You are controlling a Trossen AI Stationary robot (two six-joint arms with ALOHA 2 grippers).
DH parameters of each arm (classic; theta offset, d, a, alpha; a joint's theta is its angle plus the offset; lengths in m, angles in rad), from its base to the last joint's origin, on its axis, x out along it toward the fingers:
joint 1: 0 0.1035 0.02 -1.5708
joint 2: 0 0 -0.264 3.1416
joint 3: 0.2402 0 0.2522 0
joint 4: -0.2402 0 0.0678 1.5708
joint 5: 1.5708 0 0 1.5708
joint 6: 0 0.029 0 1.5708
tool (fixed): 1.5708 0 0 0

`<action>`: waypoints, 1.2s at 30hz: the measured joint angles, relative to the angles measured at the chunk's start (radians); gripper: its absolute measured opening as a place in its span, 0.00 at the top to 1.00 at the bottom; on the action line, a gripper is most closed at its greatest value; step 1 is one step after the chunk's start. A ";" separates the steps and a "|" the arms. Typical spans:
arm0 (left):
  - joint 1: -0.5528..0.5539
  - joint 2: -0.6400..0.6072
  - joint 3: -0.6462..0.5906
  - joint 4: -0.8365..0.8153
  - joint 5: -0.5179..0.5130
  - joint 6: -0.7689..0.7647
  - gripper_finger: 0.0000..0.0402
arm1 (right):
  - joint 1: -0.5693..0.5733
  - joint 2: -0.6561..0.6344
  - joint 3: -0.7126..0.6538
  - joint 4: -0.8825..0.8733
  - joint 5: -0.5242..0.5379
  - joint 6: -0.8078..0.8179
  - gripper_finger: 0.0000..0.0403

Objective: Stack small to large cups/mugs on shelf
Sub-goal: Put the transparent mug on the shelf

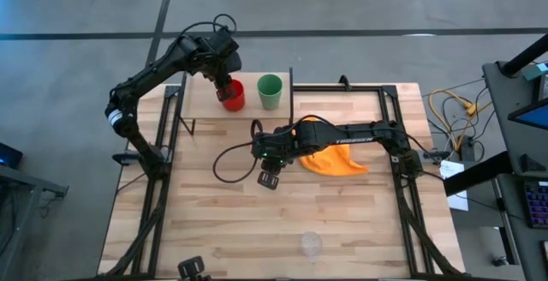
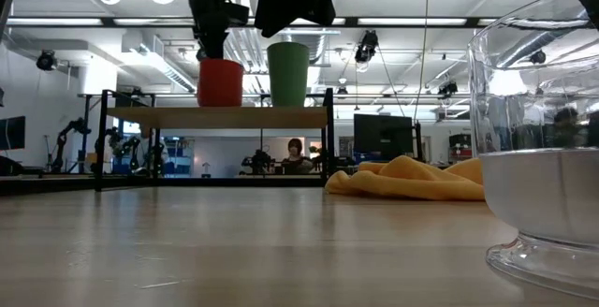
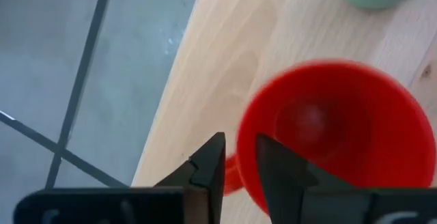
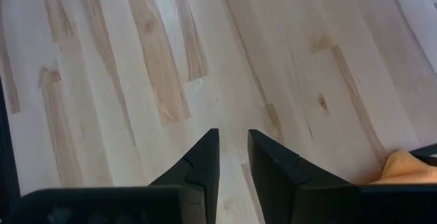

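Note:
The red mug (image 1: 233, 95) and the green handleless cup (image 1: 270, 91) stand side by side, bases down, on the light-wood shelf (image 1: 201, 103) at the table's far edge. They also show in the low view, the mug (image 2: 220, 84) left of the cup (image 2: 288, 73). My left gripper (image 1: 224, 84) is over the mug, part open astride its rim. The clear cup (image 1: 310, 245) stands near the table's front edge and looms large in the low view (image 2: 543, 157). My right gripper (image 1: 270, 176) is open and empty above the middle of the table. My left gripper (image 3: 240, 166) is astride the red mug's wall at the rim (image 3: 244, 149), just above the handle (image 3: 232, 177). One finger (image 3: 280, 176) is inside the mug and one (image 3: 212, 166) outside. The fingers come from above, pointing down. The mug stands upright on the shelf.
An orange cloth (image 1: 336, 161) lies crumpled on the table right of my right gripper; it also shows in the low view (image 2: 412, 178). A black cable (image 1: 224, 163) loops on the table left of that gripper. Black frame rails run along the table's sides.

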 joint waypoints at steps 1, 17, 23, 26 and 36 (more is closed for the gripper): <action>0.000 0.000 0.000 -0.001 0.000 0.000 0.83 | 0.000 0.000 0.000 0.000 0.000 0.000 0.82; -0.030 -0.126 0.032 -0.001 0.008 -0.037 0.83 | 0.044 -0.045 0.022 -0.328 -0.140 0.105 0.82; -0.050 -0.225 0.032 -0.004 0.077 -0.138 0.83 | 0.130 -0.049 0.017 -0.373 -0.277 0.253 0.82; -0.053 -0.275 0.031 -0.003 0.094 -0.185 0.83 | 0.185 -0.045 0.010 -0.347 -0.283 0.319 0.82; -0.055 -0.372 0.029 -0.004 0.095 -0.192 0.83 | 0.309 -0.036 -0.011 -0.304 -0.279 0.580 0.82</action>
